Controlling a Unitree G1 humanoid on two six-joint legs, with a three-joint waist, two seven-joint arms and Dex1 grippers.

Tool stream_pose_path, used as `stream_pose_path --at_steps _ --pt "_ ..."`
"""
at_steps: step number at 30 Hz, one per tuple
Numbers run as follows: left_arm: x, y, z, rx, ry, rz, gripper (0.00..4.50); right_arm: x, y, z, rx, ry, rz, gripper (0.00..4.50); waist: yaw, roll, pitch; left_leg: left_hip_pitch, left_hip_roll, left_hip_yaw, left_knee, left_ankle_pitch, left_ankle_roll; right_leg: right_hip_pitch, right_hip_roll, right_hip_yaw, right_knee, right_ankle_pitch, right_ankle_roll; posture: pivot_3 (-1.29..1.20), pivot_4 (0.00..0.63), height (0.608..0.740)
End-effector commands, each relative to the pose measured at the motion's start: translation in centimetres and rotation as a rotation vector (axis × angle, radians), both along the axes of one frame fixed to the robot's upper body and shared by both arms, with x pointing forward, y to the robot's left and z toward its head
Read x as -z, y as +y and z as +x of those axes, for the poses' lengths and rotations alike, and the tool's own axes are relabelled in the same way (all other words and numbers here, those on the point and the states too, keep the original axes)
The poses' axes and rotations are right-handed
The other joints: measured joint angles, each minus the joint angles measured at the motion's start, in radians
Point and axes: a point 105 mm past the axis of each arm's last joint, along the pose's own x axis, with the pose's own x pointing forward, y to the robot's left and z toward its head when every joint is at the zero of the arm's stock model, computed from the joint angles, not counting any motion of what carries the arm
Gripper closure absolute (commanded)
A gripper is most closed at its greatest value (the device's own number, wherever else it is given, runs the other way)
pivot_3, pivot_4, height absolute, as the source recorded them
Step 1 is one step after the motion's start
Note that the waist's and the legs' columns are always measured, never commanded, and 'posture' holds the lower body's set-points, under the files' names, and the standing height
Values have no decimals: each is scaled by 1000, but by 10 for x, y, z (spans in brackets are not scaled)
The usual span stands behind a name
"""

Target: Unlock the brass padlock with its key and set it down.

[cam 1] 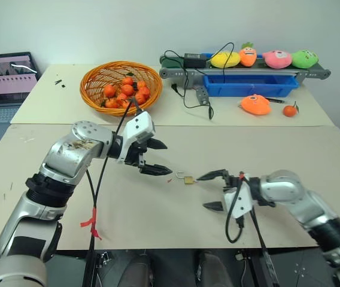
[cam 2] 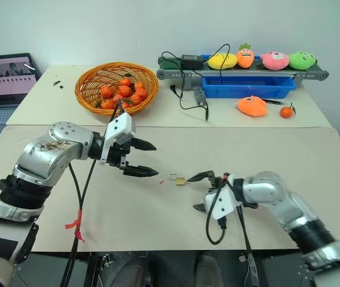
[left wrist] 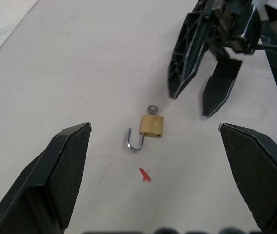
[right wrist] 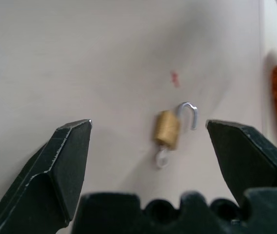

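Observation:
The brass padlock (cam 1: 188, 179) lies on the beige table between my two grippers, touched by neither. Its silver shackle (left wrist: 134, 141) is swung open to one side. The key (left wrist: 152, 108) sticks out of the padlock's bottom, its small round head resting on the table. My left gripper (cam 1: 166, 158) hovers open just left of the padlock, and the left wrist view looks down on the padlock (left wrist: 152, 126) between the spread fingers. On the padlock's right, low over the table, my right gripper (cam 1: 202, 192) is open and empty, and the padlock (right wrist: 167, 129) lies just beyond its fingertips.
An orange basket (cam 1: 92, 89) full of oranges stands at the back left, with a laptop (cam 1: 5, 78) beyond the table's left edge. At the back right are a conveyor (cam 1: 242, 72) carrying plush toys, a blue tray (cam 1: 251, 89), cables (cam 1: 188, 89), an orange plush (cam 1: 255, 104) and a loose orange (cam 1: 290, 110). A small red mark (left wrist: 145, 175) lies by the padlock.

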Motion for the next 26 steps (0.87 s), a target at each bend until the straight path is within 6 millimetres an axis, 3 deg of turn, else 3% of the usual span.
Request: stream_pose_path --at_steps 1,7,11,14,16,19,26 --pt "-14 1 -1 4 -52 -42 0 -31 -5 7 160 130 161 34 0 0 0 0 0 0 0 0 0 0 0 0 0 0 0 0 150 740" --pt "-35 3 5 -61 -188 -219 0 -75 -26 29 447 534 580 34 3 0 0 0 1 -3 0 0 0 0 0 0 0 0 -1 0 150 740" --pt "-42 10 4 -112 -209 -286 0 -90 -27 21 444 589 631 34 13 0 0 0 1 -5 0 -1 1 0 0 0 -1 0 -1 0 150 740" --pt "-38 13 -2 -130 -179 -290 0 -99 -14 10 407 591 619 34 15 0 0 -2 0 -4 0 -1 2 -1 0 -1 -1 0 -1 0 150 740" --pt "-34 15 -7 -135 -179 -282 0 -102 -6 5 393 589 622 34 15 0 0 -1 0 -5 0 -1 2 -1 0 0 -1 0 -1 0 150 740" --pt "-33 20 -10 -169 -161 -292 0 -91 -2 -4 410 610 589 34 18 0 0 -1 1 -5 0 -1 2 0 0 0 0 0 -1 0 150 740" --pt "-32 20 -10 -199 -146 -293 0 -82 -10 13 500 549 615 34 22 0 0 0 0 -6 1 -3 6 1 0 0 0 0 -1 0 150 740"
